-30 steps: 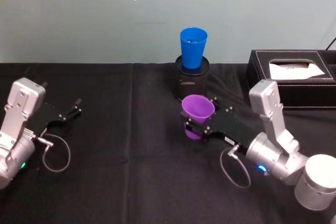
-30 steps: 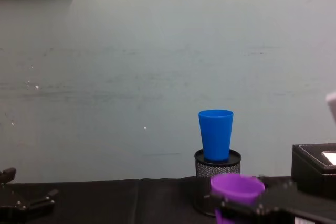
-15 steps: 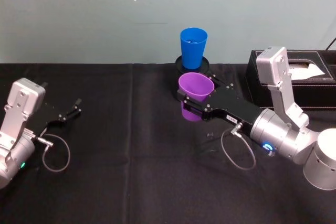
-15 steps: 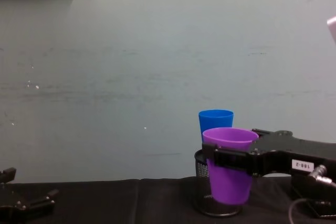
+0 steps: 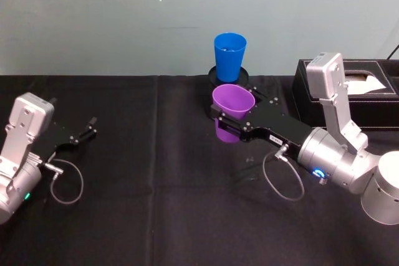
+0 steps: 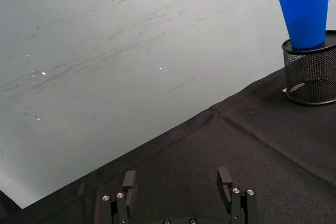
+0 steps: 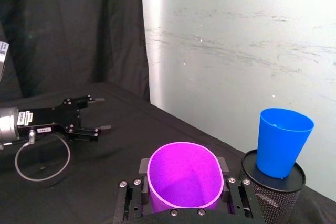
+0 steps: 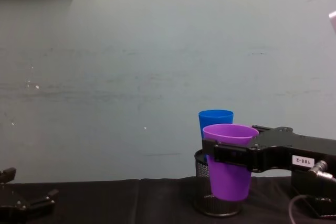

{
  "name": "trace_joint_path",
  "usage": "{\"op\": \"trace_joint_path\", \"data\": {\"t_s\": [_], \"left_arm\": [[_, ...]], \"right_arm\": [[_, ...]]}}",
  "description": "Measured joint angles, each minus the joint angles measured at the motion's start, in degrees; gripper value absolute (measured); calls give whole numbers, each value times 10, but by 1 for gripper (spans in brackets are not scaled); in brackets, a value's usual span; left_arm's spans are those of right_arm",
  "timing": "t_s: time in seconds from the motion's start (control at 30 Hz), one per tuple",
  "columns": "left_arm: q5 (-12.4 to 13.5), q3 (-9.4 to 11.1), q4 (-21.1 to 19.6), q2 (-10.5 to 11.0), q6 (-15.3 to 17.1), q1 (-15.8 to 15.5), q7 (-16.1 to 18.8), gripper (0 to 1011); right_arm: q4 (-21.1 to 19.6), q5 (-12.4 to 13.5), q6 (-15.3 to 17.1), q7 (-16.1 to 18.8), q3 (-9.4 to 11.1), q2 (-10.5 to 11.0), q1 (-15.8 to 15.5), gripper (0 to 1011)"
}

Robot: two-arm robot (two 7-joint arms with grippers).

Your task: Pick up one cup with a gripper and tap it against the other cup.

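My right gripper (image 5: 232, 120) is shut on the purple cup (image 5: 232, 111), holding it upright in the air above the table. The same cup (image 7: 184, 176) sits between the black fingers (image 7: 134, 192) in the right wrist view. The blue cup (image 5: 229, 56) stands upright on top of the black mesh holder (image 5: 245, 78) just behind the purple one. A gap separates the two in the right wrist view, where the blue cup (image 7: 282, 141) is farther off. From the chest, the purple cup (image 8: 230, 167) overlaps the blue cup (image 8: 215, 117). My left gripper (image 5: 84, 134) rests open at the far left.
A black tissue box (image 5: 349, 95) stands at the back right, close behind my right arm. The black cloth covers the table, and a pale wall rises right behind the mesh holder (image 8: 202, 195). A cable loop (image 5: 65, 182) hangs by the left wrist.
My right gripper has lifted the purple cup off the table and carried it back toward the blue cup; in the last half second it barely shifted. The left arm stayed still.
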Motion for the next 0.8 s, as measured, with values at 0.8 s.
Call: {"op": "trace_joint_path", "data": {"t_s": [0.8], "left_arm": [[0,0,0,0,0,0,0,1000]], "right_arm": [[2,-2,-1,-1,0,-1,0,732]]}}
